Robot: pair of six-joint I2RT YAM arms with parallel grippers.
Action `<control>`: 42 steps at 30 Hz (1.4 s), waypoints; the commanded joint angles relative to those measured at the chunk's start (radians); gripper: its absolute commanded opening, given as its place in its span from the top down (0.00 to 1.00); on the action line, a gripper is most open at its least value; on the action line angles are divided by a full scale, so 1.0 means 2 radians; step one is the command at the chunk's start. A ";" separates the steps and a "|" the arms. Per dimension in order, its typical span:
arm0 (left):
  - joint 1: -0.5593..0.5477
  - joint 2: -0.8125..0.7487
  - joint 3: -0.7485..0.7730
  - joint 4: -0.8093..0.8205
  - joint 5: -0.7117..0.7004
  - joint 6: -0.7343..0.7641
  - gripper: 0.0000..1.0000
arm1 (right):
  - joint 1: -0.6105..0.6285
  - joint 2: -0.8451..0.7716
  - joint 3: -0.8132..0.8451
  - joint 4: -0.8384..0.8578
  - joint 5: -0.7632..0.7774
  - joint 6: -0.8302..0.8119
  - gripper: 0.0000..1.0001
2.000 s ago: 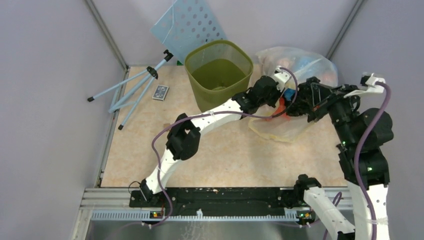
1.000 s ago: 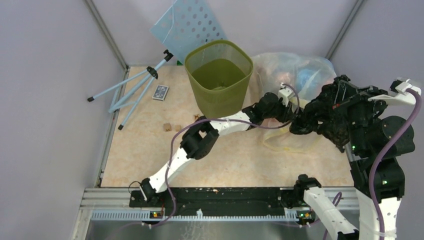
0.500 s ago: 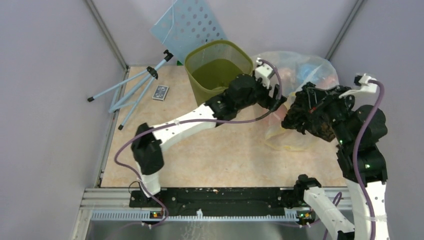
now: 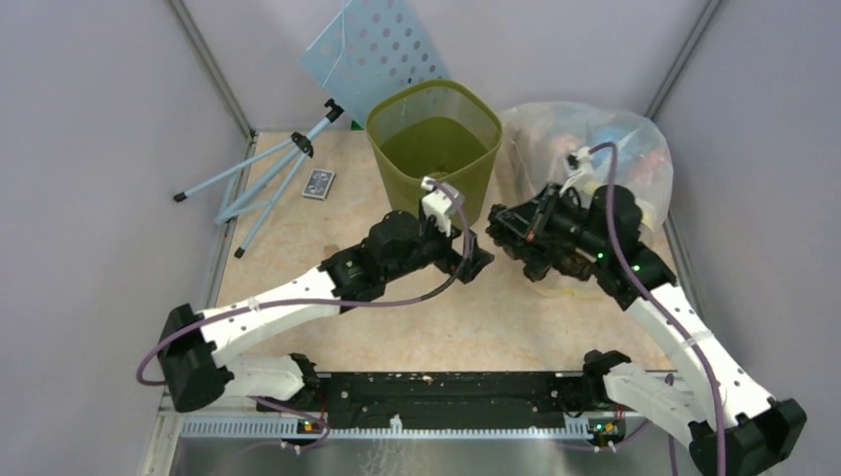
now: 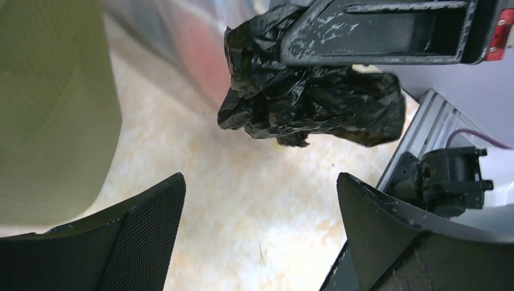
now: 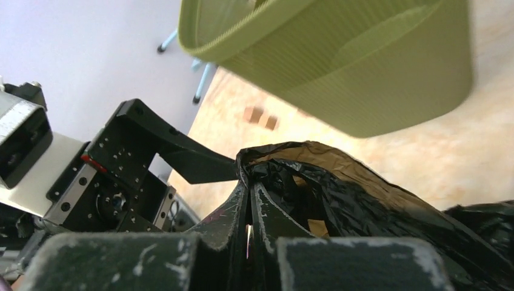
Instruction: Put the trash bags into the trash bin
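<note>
The trash bag (image 4: 557,256) is a crumpled glossy black wad hanging well above the floor, right of centre. My right gripper (image 4: 504,224) is shut on its upper edge; in the right wrist view the fingers (image 6: 257,203) pinch the black film (image 6: 363,206) tightly. My left gripper (image 4: 478,258) stands open a little to the left of the bag, touching nothing. In the left wrist view its jaws are wide apart around bare floor (image 5: 260,182), with the bag (image 5: 309,103) ahead and apart. The olive-green trash bin (image 4: 433,149) stands upright behind both grippers.
A clear bag of colourful rubbish (image 4: 605,139) sits at the back right, right behind the right gripper. A pale blue perforated board (image 4: 382,50) leans behind the bin. A light blue tripod (image 4: 268,183) and a small card (image 4: 318,183) lie at the back left.
My left gripper opened, let go of the bag and drew back toward the near left. My right arm swung down and left, carrying the black bag toward the centre.
</note>
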 commanded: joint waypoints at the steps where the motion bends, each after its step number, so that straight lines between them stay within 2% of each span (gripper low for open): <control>1: 0.003 -0.086 -0.065 0.002 -0.048 -0.042 0.01 | 0.074 0.039 -0.014 0.086 0.026 0.007 0.94; 2: 0.003 -0.100 -0.078 -0.004 -0.057 -0.051 0.01 | 0.094 0.055 -0.010 0.089 0.038 0.000 0.84; 4: 0.004 -0.124 -0.100 -0.021 -0.079 -0.064 0.01 | 0.142 0.084 0.009 0.071 0.083 -0.031 0.43; 5: 0.005 -0.133 -0.108 -0.036 -0.089 -0.072 0.01 | 0.160 0.095 0.021 0.056 0.108 -0.049 0.30; 6: 0.005 -0.142 -0.115 -0.048 -0.099 -0.079 0.01 | 0.173 0.105 0.033 0.039 0.128 -0.067 0.26; 9: 0.006 -0.169 -0.142 -0.069 -0.124 -0.105 0.01 | 0.181 0.115 0.051 -0.006 0.159 -0.090 0.24; 13: 0.006 -0.182 -0.170 -0.066 -0.128 -0.121 0.01 | 0.182 0.082 0.034 -0.042 0.230 -0.108 0.24; 15: 0.006 -0.174 -0.177 -0.061 -0.124 -0.126 0.01 | 0.182 0.057 0.020 -0.063 0.262 -0.115 0.25; 19: 0.006 -0.145 -0.196 -0.023 -0.105 -0.134 0.02 | 0.181 0.025 0.009 -0.133 0.307 -0.111 0.34; 25: 0.006 -0.091 -0.205 0.033 -0.059 -0.138 0.13 | 0.181 0.001 -0.001 -0.246 0.333 -0.101 0.39; 27: 0.006 -0.066 -0.199 0.046 -0.048 -0.141 0.14 | 0.181 -0.017 -0.022 -0.242 0.322 -0.098 0.40; 29: 0.007 -0.040 -0.190 0.046 -0.047 -0.146 0.15 | 0.181 -0.034 -0.047 -0.221 0.272 -0.102 0.41; 30: 0.007 -0.028 -0.187 0.047 -0.051 -0.151 0.19 | 0.181 -0.041 -0.059 -0.205 0.235 -0.113 0.40; 33: 0.010 -0.007 -0.199 0.075 -0.060 -0.166 0.39 | 0.181 -0.043 -0.089 -0.163 0.145 -0.151 0.38; 39: 0.026 0.029 -0.217 0.111 -0.047 -0.181 0.42 | 0.182 0.021 -0.097 -0.131 0.176 -0.157 0.39; 42: 0.031 0.047 -0.218 0.114 -0.048 -0.186 0.36 | 0.181 0.068 -0.090 -0.124 0.197 -0.152 0.42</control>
